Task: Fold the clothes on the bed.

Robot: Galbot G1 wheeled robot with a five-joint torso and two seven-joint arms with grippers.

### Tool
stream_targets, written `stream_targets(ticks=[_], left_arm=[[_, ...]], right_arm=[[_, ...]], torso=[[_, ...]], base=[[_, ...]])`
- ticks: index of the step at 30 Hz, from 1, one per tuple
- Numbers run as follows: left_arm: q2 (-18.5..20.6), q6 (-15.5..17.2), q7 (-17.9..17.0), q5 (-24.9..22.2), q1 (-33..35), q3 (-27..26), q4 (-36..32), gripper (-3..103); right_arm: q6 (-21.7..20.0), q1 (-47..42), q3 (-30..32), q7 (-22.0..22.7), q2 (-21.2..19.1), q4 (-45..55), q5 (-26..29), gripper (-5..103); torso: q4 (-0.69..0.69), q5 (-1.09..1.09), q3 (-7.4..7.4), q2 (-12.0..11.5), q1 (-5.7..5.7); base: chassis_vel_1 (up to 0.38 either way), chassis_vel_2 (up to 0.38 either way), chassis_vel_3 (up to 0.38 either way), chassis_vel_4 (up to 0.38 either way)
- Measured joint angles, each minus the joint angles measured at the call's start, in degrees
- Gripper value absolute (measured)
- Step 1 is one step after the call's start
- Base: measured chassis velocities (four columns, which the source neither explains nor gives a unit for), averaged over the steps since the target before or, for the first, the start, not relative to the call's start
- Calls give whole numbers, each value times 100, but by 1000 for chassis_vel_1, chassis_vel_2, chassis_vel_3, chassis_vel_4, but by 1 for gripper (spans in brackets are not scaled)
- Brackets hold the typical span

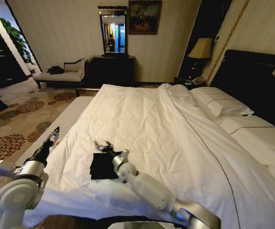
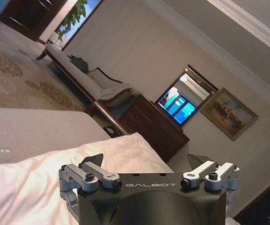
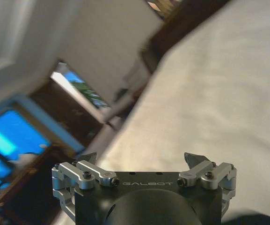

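Your bed carries a white duvet, with the clothes lying as a small black folded bundle near its foot edge. Your right gripper hovers just above that bundle, jaws released. Your left gripper hangs beside the bed's foot edge, jaws likewise released.

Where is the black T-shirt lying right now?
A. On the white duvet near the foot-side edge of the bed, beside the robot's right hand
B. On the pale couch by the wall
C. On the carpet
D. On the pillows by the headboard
A: in the head view the black T-shirt lies as a small folded dark patch on the white duvet, with the right hand just above it.
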Motion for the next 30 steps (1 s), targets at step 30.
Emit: stream_targets(ticks=[30], left_arm=[[37,142,78,1365,303,598,4,100]], right_arm=[[-81,-949,2081,268,-1479,1370,-1038,100]], torso=[[1,0,0,0,0]], base=[[0,0,0,0]])
